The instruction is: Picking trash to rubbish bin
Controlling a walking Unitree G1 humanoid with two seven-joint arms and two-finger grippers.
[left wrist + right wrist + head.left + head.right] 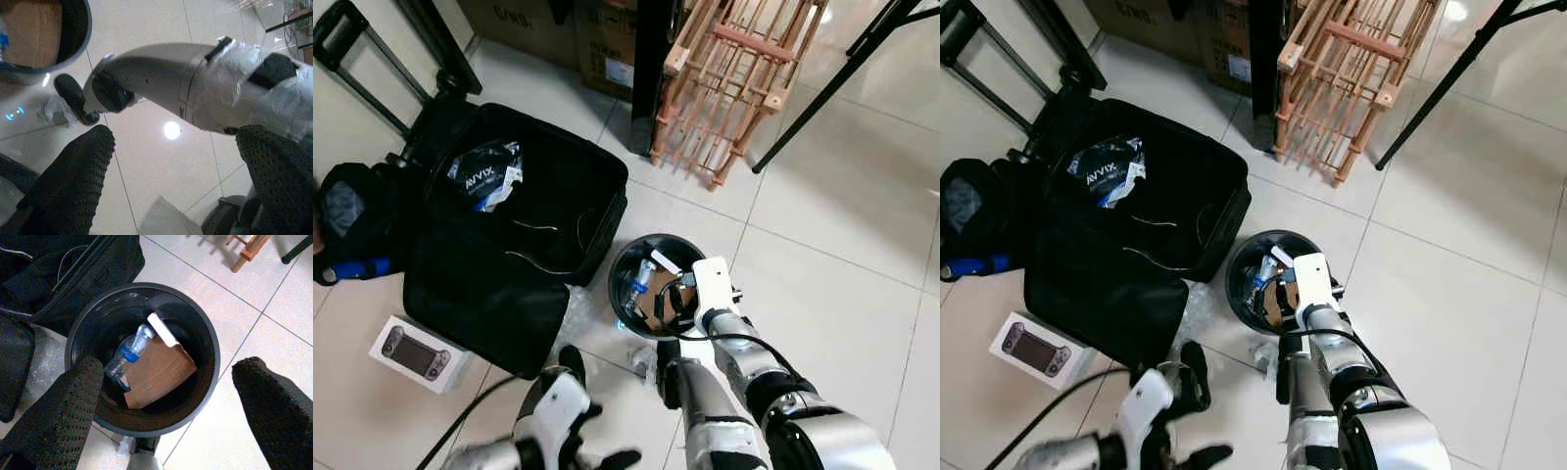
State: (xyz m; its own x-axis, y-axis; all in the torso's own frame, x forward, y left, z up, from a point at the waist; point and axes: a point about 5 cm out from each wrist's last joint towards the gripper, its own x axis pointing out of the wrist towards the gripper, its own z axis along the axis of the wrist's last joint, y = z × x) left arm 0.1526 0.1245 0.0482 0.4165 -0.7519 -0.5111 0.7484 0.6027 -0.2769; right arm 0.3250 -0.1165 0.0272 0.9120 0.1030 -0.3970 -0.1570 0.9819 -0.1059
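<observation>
The bin [142, 357] stands on the tiled floor just beside the open black suitcase [524, 215], holding a plastic bottle [128, 354] and brown cardboard [159, 372]. The drop looks done. The right gripper [166, 396] hovers above the rim, fingers spread and empty. Next comes fetching the clear wrapper [641, 364] lying by the bin's base. The left gripper [171, 171] hangs low, fingers apart, near the right forearm.

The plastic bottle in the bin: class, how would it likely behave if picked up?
The plastic bottle looks clear and empty, so probably light and crushable. Its round body may slip or roll. It leans on cardboard inside the bin, so lifting may shift that.
</observation>
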